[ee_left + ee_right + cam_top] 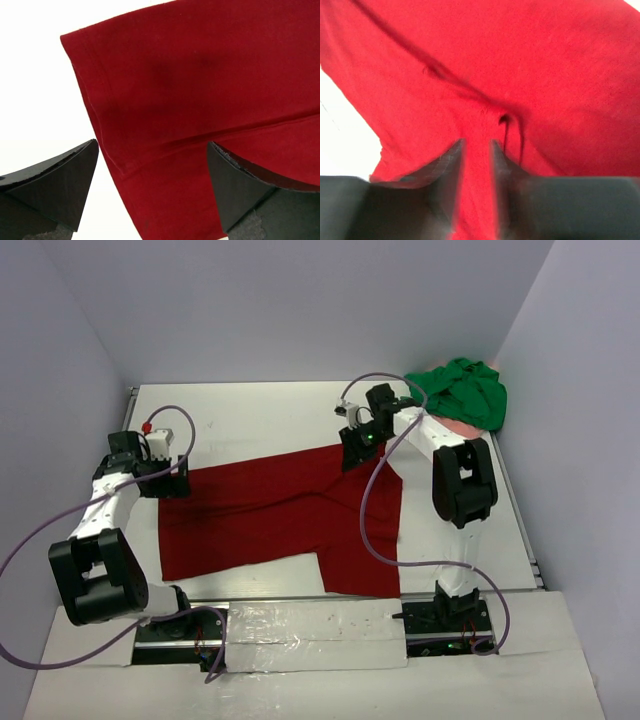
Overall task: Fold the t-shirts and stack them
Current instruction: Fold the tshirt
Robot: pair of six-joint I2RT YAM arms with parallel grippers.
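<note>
Right claw (476, 145) is closing on the dark red t-shirt (270, 510); left claw (152, 150) gapes wide.

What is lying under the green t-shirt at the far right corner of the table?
Only an edge of a pale pink t-shirt shows beneath the green t-shirt; the rest is covered.

The left arm (100, 510) rises from its base at the near edge, folds at a low elbow and reaches forward along the left side; the left gripper (152, 192) points downward, its fingers (60, 185) spread wide apart; the right arm (460, 485) stands taller, elbow raised, forearm stretched toward the left; the right gripper (477, 150) has its fingers nearly together, still closing on a fold of the dark red t-shirt (530, 65).
</note>
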